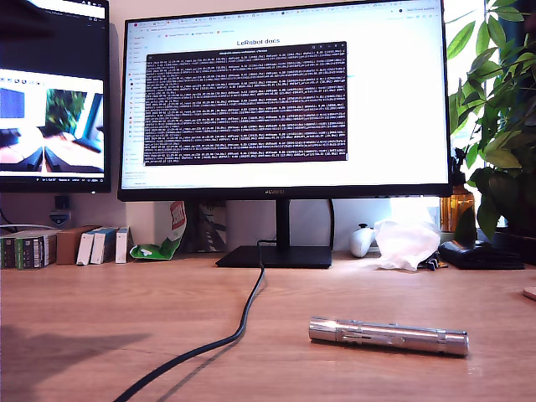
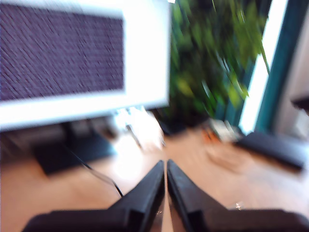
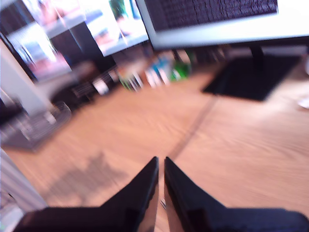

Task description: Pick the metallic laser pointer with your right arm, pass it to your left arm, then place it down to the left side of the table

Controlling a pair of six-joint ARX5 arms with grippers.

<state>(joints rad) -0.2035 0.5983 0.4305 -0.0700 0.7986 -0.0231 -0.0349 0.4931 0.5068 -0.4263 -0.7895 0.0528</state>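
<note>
The metallic laser pointer (image 1: 388, 336), a slim ridged silver cylinder, lies on its side on the wooden table (image 1: 100, 310), near the front at the exterior view's right. Only a dark, blurred bit of an arm shows in the exterior view, at the top left corner. Both wrist views are blurred by motion. My first gripper (image 2: 165, 162) hangs above the table with its jaws together and nothing between them, facing the monitor and the plant. My second gripper (image 3: 161, 159) is also shut and holds nothing, with bare wood and the cable beyond it. Neither wrist view shows the laser pointer.
A black cable (image 1: 226, 335) runs from the monitor stand (image 1: 276, 255) toward the front edge, to the exterior view's left of the pointer. A large monitor (image 1: 285, 100) stands at the back, with small boxes (image 1: 50, 247), crumpled white tissue (image 1: 406, 243) and a plant (image 1: 502, 126) along the rear.
</note>
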